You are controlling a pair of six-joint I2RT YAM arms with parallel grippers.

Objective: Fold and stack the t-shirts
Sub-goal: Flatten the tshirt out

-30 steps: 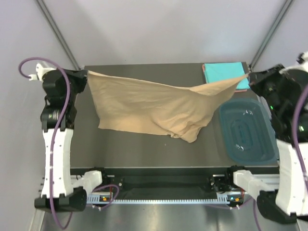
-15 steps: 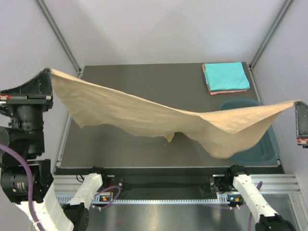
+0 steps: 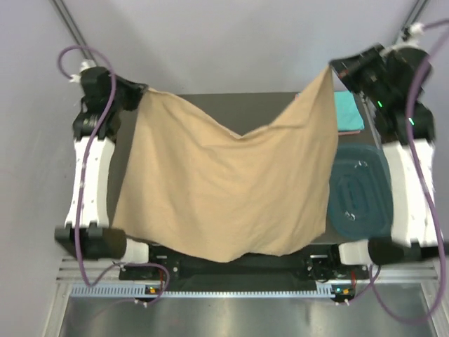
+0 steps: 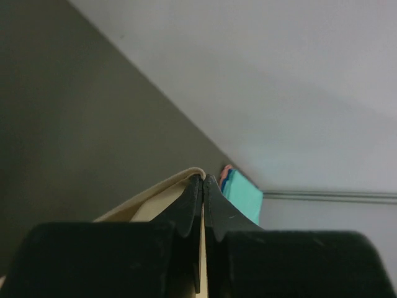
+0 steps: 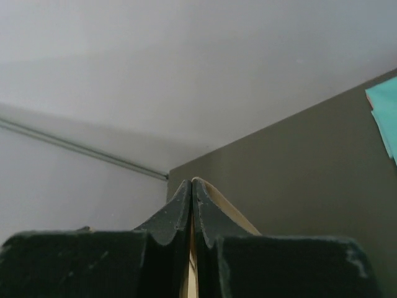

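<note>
A tan t-shirt [image 3: 224, 189] hangs spread like a curtain over the table, held up by its two top corners. My left gripper [image 3: 142, 93] is shut on the left corner, where tan cloth [image 4: 162, 192] is pinched between the jaws. On the right corner my right gripper [image 3: 333, 68] is shut too, a tan edge [image 5: 217, 198] showing beside its jaws. The shirt's lower hem reaches the table's near edge. A folded turquoise t-shirt [image 3: 349, 111] lies at the far right corner, with a pink edge [image 4: 224, 172] of another under it.
A dark teal plastic tub [image 3: 359, 193] stands on the right side of the dark table [image 3: 231, 105]. The hanging shirt hides most of the tabletop. Grey walls and slanted frame bars close the back.
Both arms swung from a wide, near stretch to high at the far side of the table. The tan shirt went from a stretched sag to hanging down as a broad sheet.
</note>
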